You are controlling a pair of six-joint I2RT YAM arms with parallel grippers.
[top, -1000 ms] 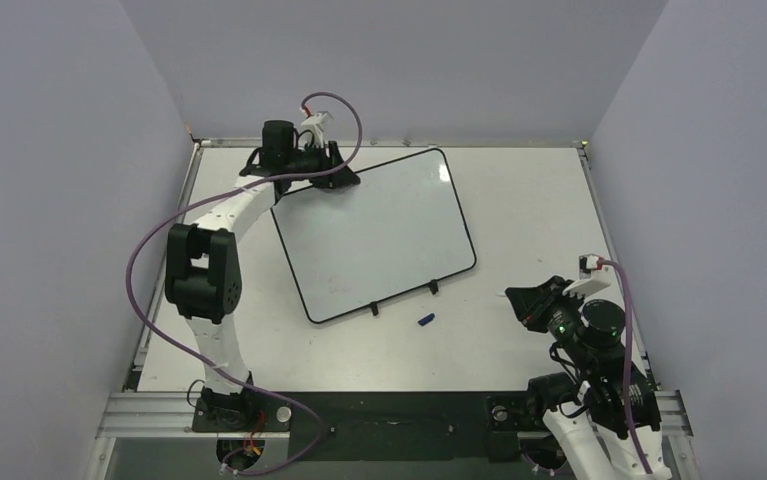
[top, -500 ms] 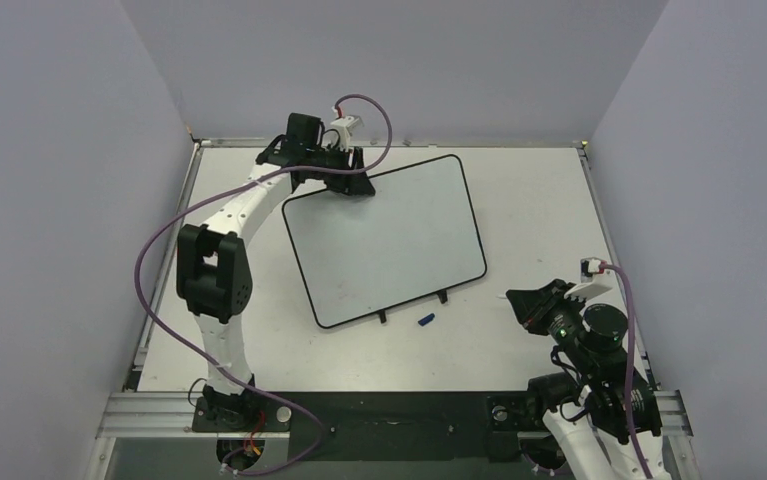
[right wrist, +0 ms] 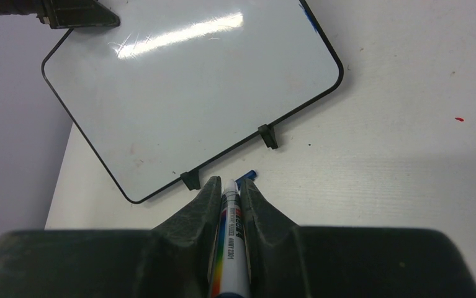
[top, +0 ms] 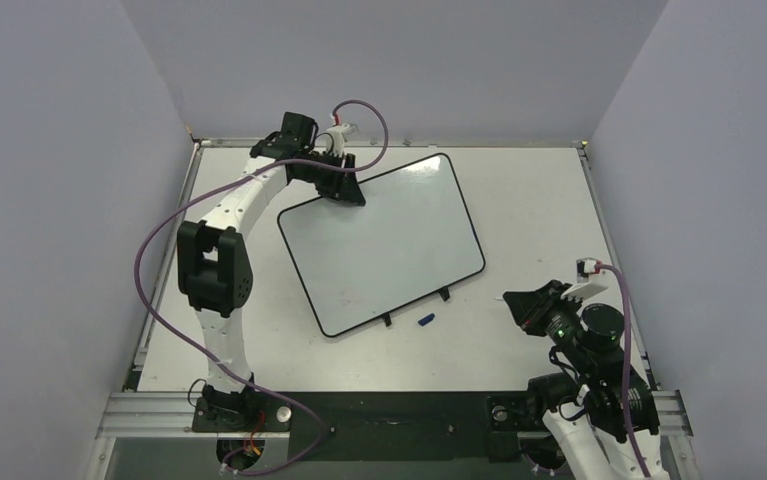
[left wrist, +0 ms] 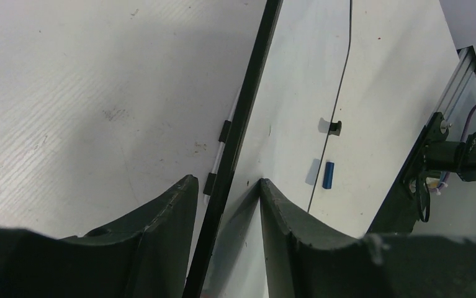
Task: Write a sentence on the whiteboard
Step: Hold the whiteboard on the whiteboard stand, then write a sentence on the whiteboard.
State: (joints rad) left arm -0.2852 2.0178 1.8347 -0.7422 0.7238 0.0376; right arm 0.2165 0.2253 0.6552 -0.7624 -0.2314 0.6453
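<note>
The whiteboard is tilted and slanted over the table, its far edge held up, with two small black feet on its near edge. No sentence is in view on it; the surface shows only glare and faint smudges. My left gripper is near the middle of the board's far edge. In the left wrist view it grips the black frame, one finger over the table and the other over the board. My right gripper hovers near the table's right front, shut on a white marker with a rainbow stripe.
A small blue marker cap lies on the table just in front of the board's near edge, also in the right wrist view as the cap. Grey walls enclose the table on three sides. A metal rail runs along the near edge.
The left gripper has moved nearer, and the whiteboard has shifted and turned slightly right and nearer with it. The right arm has stayed put.
</note>
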